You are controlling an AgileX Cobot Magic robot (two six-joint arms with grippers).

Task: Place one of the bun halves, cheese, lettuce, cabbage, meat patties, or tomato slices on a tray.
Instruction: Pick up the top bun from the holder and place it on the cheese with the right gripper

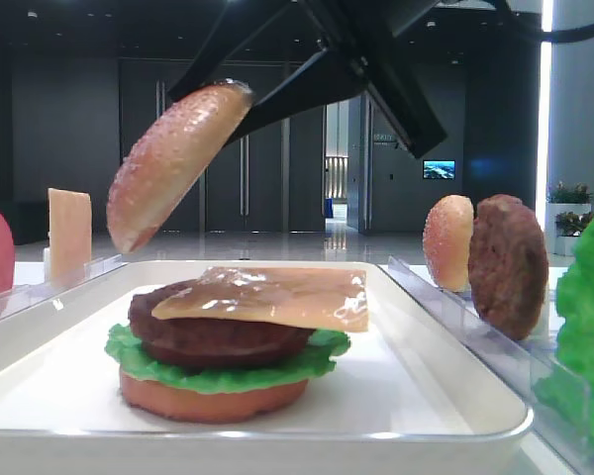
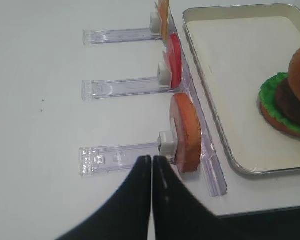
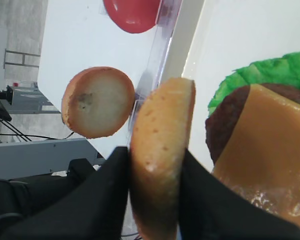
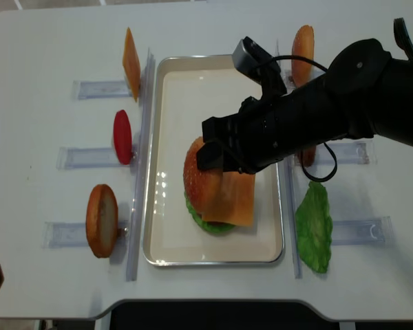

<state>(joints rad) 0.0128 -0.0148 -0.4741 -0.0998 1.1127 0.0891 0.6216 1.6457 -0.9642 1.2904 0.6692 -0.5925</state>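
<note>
My right gripper point(image 3: 155, 152) is shut on a golden bun half point(image 3: 162, 145), held on edge and tilted. The bun half point(image 1: 173, 163) hangs above the left side of a stack on the white tray point(image 1: 445, 396). The stack is an orange-red base, lettuce point(image 1: 218, 371), a meat patty point(image 1: 213, 332) and a glossy cheese slice point(image 1: 277, 297). From overhead, the bun half point(image 4: 195, 172) overlaps the cheese point(image 4: 235, 199). My left gripper point(image 2: 152, 159) is shut and empty, high over the table beside a bun half point(image 2: 186, 131) standing in a clear rack.
Clear racks flank the tray. The left ones hold a cheese slice point(image 4: 131, 55), a tomato slice point(image 4: 122, 136) and a bun half point(image 4: 102, 220). The right ones hold a bun half point(image 4: 303, 45), a patty point(image 1: 507, 265) and lettuce point(image 4: 313, 227). The table's front edge point(image 2: 270, 207) is close.
</note>
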